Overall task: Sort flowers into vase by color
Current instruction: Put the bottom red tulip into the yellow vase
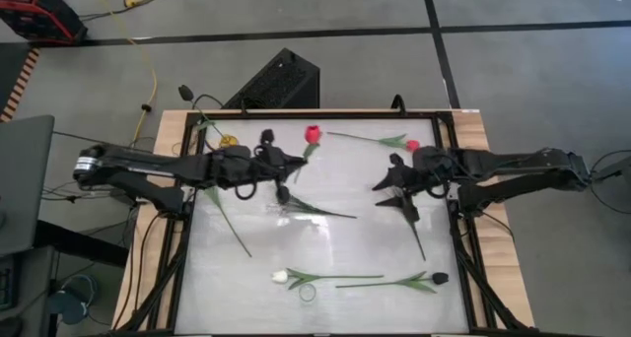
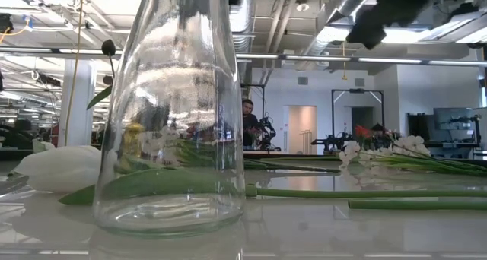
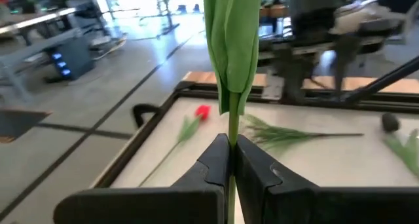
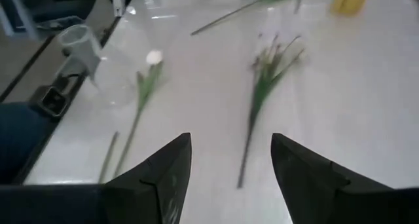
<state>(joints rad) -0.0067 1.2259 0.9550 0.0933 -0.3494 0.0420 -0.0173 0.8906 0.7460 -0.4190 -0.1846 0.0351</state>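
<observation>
My left gripper (image 1: pixel 296 166) is at the table's far middle, shut on a red tulip (image 1: pixel 313 133) whose broad green leaf (image 3: pixel 232 47) rises above the fingers. My right gripper (image 1: pixel 386 191) hangs open above a white-blossom sprig (image 4: pixel 262 86) and touches nothing. Flat on the table lie a second red tulip (image 1: pixel 412 145), the sprig near the middle, a white tulip (image 1: pixel 281 276) and a dark tulip (image 1: pixel 439 278) near the front. At the far left corner a further dark tulip head (image 1: pixel 184 91) stands on a long stem. My left gripper pinches the red tulip's thin stem (image 3: pixel 232 129) between its two fingers, just below the leaf. The fingers come nearly level from the table's left and lie across the stem. The flower stands about upright with its head above the fingers; the stem's lower end shows past the fingers.
A clear glass vase (image 2: pixel 183 115) stands near the front edge beside the white tulip (image 2: pixel 53 169). A yellow object (image 1: pixel 229 140) sits at the far left. A black frame (image 1: pixel 458 238) rims the white table. A black box (image 1: pixel 281 81) stands beyond the far edge.
</observation>
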